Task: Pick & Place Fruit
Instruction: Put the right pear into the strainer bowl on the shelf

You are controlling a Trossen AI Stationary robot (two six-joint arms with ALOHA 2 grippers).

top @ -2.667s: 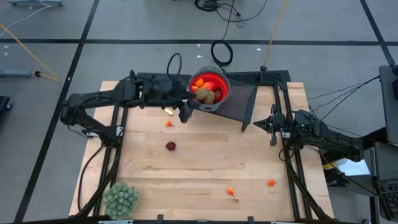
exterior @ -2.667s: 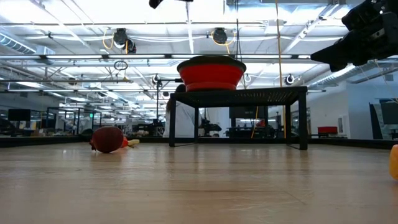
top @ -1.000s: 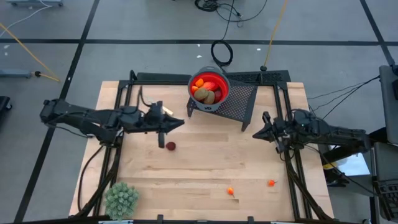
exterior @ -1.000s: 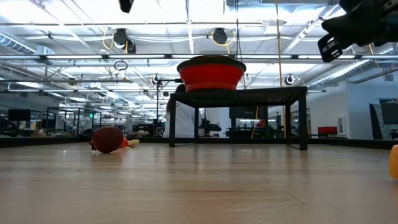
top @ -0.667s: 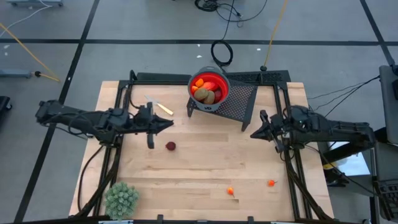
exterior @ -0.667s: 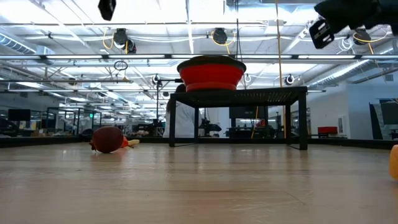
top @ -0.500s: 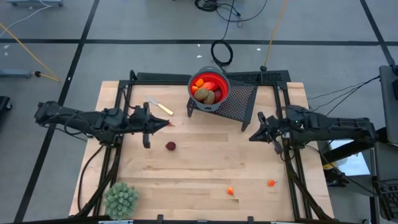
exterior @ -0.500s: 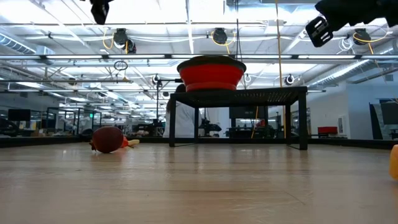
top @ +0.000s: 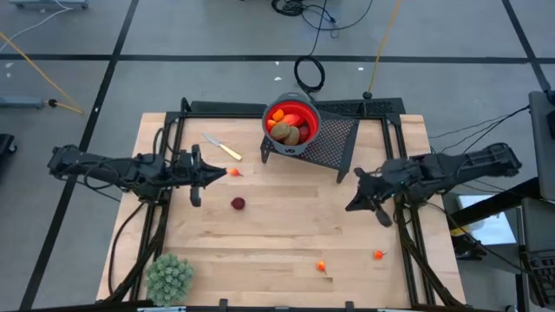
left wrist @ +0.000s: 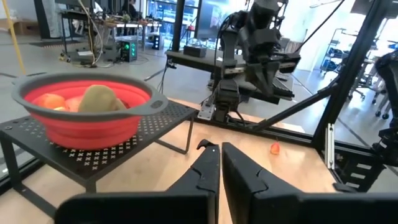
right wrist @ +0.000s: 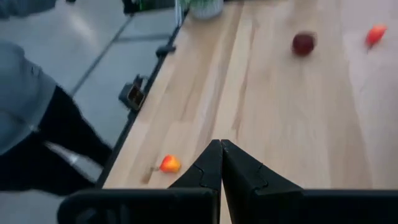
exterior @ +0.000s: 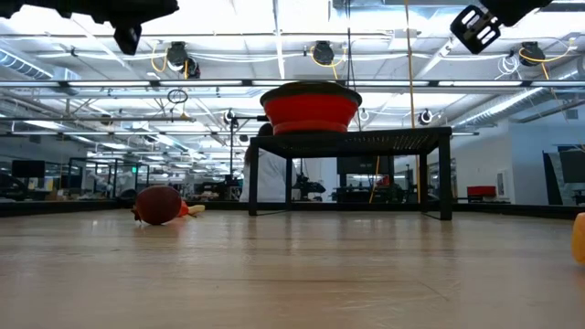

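A red bowl (top: 291,121) stands on a black mesh stand (top: 334,143) at the far middle, with a brown kiwi (left wrist: 99,99) and orange fruit inside. A dark red fruit (top: 238,204) lies on the table's left-centre. A small orange piece (top: 234,172) lies just ahead of my left gripper (top: 222,173), which is shut, level, above the table and holding nothing. Two more orange pieces (top: 321,266) (top: 378,255) lie near the front edge. My right gripper (top: 351,206) is shut, raised and slanting down over the table's right part, also holding nothing.
A knife with a yellow handle (top: 221,147) lies at the far left. A pale green spiky plant ball (top: 169,277) sits at the near left corner. Black frame rails (top: 165,186) run along both table sides. Bare wood lies between the two grippers.
My left gripper has drawn back toward the table's left edge and sunk a little, closing and staying level. My right gripper has swung toward the near edge, risen and tipped its fingers downward, staying shut. No fruit has moved.
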